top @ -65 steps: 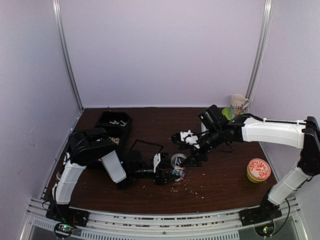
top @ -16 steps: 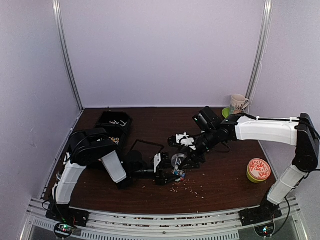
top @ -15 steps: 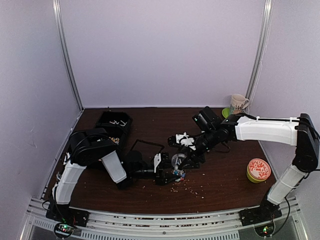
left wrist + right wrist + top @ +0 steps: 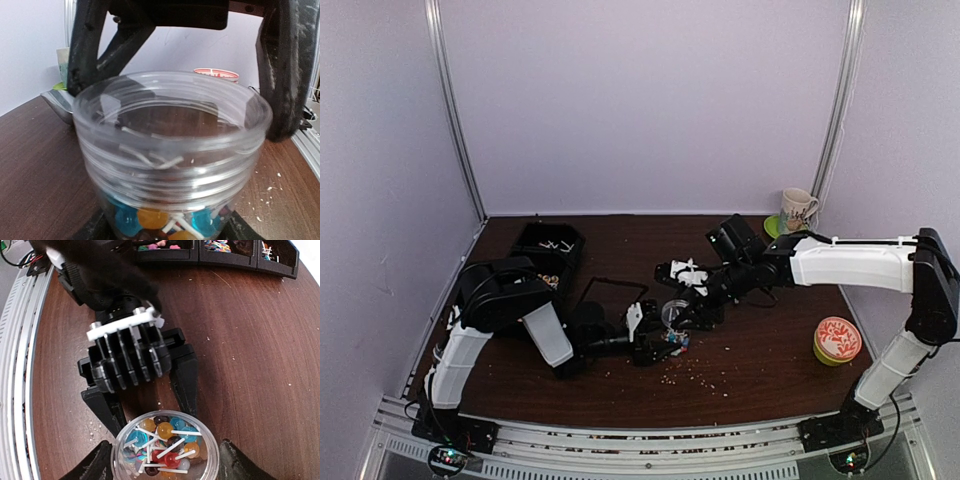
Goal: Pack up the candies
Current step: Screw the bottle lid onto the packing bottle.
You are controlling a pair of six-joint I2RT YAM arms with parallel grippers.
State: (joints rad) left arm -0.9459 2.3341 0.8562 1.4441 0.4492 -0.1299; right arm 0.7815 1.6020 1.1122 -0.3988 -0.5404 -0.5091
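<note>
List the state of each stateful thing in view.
jar: upright, lid off, partly filled.
candies: inside the jar, sticks crossing.
left gripper: shut on the jar.
right gripper: fingers flank the jar; contact unclear.
mug: upright, back right.
green tub: red top on.

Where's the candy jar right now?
In the top view the jar stands mid-table, held by the left gripper, with the right gripper straddling it from above.

nothing legible anywhere; the mug [image 4: 797, 209] print looks too blurred.
</note>
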